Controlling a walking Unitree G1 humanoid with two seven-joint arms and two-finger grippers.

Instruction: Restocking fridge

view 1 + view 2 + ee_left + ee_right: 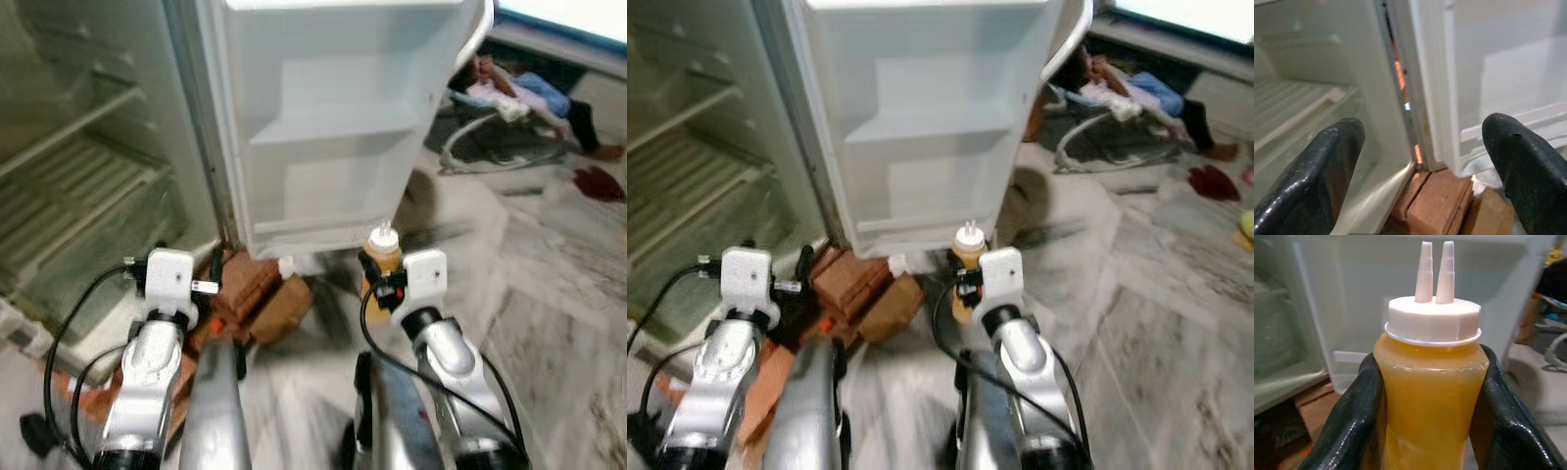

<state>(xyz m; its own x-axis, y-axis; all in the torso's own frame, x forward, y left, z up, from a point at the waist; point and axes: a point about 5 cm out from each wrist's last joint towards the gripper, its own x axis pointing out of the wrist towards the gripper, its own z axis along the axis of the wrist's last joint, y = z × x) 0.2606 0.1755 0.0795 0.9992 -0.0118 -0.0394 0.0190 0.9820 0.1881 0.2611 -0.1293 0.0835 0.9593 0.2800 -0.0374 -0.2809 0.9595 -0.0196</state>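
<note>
My right gripper (1430,426) is shut on a squeeze bottle (1431,396) of orange-yellow sauce with a white twin-nozzle cap; it holds the bottle (382,257) upright, low in front of the open fridge door (333,117). The door's white shelves (328,132) hold nothing. The fridge interior (78,166) stands open at the left with bare wire shelves. My left gripper (1425,166) is open with nothing between its fingers, pointing at the hinge gap between the fridge body and the door.
Reddish bricks (250,284) and a brown cardboard piece (282,305) lie on the floor under the door's lower edge. A person (529,93) reclines in a bouncer seat at the back right. A marble floor (549,294) spreads to the right.
</note>
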